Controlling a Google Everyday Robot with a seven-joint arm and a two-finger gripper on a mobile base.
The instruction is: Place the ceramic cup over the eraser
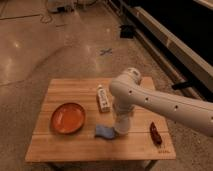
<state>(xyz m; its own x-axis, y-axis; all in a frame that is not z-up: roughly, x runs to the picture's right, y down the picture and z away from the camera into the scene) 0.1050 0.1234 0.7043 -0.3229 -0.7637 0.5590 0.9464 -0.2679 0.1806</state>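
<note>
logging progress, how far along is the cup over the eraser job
Done: nothing I can confirm. In hand: the gripper is well above the table near its front, just right of the light-blue piece. The arm hides the eraser, so whether the cup covers it is unclear. Left: likely lowering fully, letting go, lifting away.

One camera looks down at a slant from high on the near side of the counter (60,150), facing across it to the floor (50,45) beyond, the whole top in frame. The arm (165,104) shows at the right, its end effector (121,128) well above the counter's front middle.
</note>
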